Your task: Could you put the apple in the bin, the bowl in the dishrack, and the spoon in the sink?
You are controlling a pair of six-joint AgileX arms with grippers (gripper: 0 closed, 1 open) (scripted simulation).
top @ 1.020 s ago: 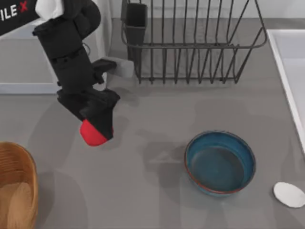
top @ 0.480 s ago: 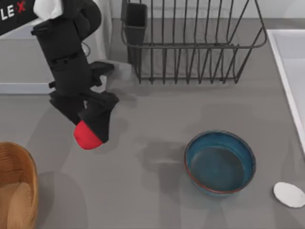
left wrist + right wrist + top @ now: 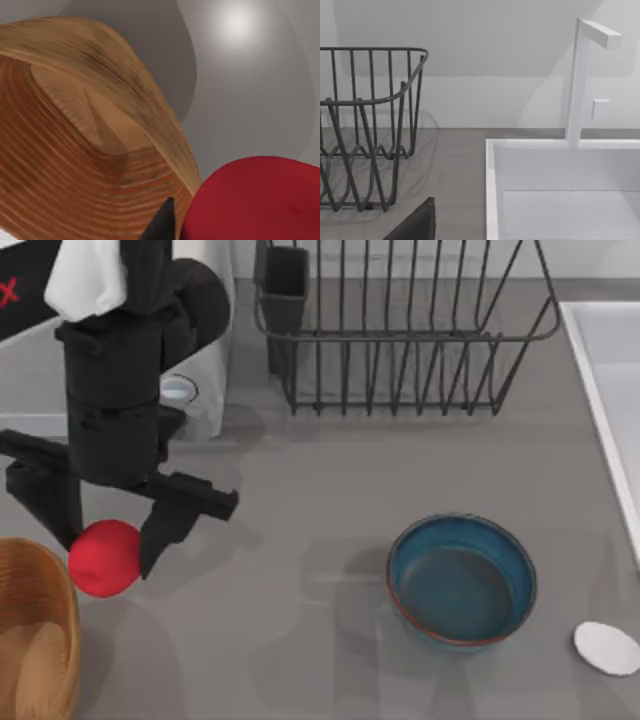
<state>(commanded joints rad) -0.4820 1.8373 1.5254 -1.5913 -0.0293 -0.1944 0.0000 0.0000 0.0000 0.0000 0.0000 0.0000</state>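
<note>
Change: over the last second the apple (image 3: 103,558) has been carried by the left gripper (image 3: 108,540) from mid-table toward the top view's left, and it is now held just beside the rim of the bin (image 3: 62,585).
Left gripper state: its 2 fingers are still closed on either side of the apple, which is seen between them; the grasp is judged to be kept.
Apple position: in the left wrist view the apple (image 3: 255,200) is seen at the outer edge of the bin (image 3: 90,150), not yet over its hollow.
Meaning for the task: step 1 of 3 is judged nearly done; a short further move over the bin's opening would be needed before release, or the apple could strike the thick rim and roll off.
Bowl: the bowl (image 3: 461,581) is left upright on the table, well apart from the dishrack (image 3: 400,330).
Spoon: the spoon (image 3: 606,648) is lying near the bowl, close to the sink (image 3: 600,380) at the table's right.
Right arm: parked; the dishrack (image 3: 365,130) and the sink (image 3: 492,190) with its tap (image 3: 580,80) are seen from its wrist.
Obstacles: a white appliance (image 3: 195,390) behind the left arm is close by; nothing is seen between apple and bin.
</note>
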